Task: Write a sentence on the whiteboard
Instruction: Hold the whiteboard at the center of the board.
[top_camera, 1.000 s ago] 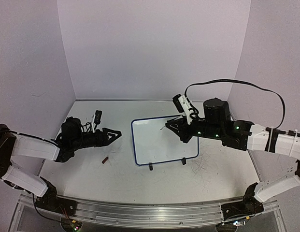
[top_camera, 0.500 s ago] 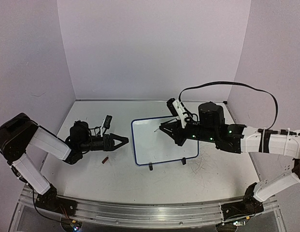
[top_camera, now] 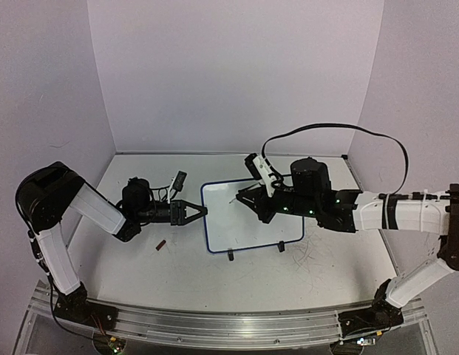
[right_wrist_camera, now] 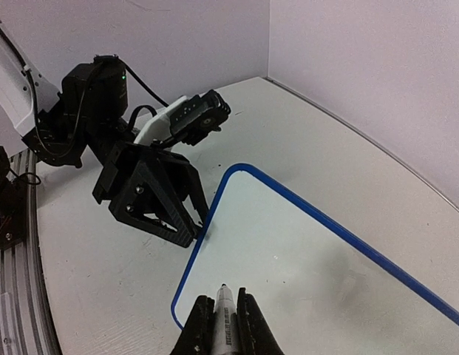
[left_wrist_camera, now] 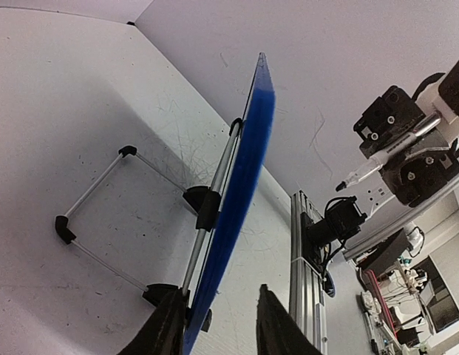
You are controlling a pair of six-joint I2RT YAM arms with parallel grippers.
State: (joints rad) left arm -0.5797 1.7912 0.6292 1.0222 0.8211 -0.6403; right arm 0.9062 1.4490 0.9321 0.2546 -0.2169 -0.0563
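As I stand at the near edge of the table [top_camera: 177, 285], the first things out on it are a small dark reddish piece [top_camera: 161, 244], too small to identify, and to its right the two black feet [top_camera: 230, 256] of the whiteboard [top_camera: 240, 229]. The board stands mid-table, propped at a tilt on a thin metal stand [left_wrist_camera: 222, 168]. From above, that stand is hidden under the board.

The left gripper [top_camera: 203, 211] lies low at the board's left edge with its jaws apart, one finger [left_wrist_camera: 166, 329] on each side of the blue rim. One finger sits close against the rim and the other stands clear. Both are cut off at the bottom of the wrist view, so no firm pinch shows.

From the right, the right gripper [right_wrist_camera: 223, 296] is clamped on a marker [right_wrist_camera: 225, 325], whose tip points at the board's face toward its left side. Whether the tip touches the white surface I cannot tell, and most of the marker's body shows across the fingers. The face shows white with a faint grey smudge, and from above its far right part is covered by the right arm.

Behind, a black cable [top_camera: 325, 127] loops over that arm in front of the pale walls [top_camera: 229, 74].
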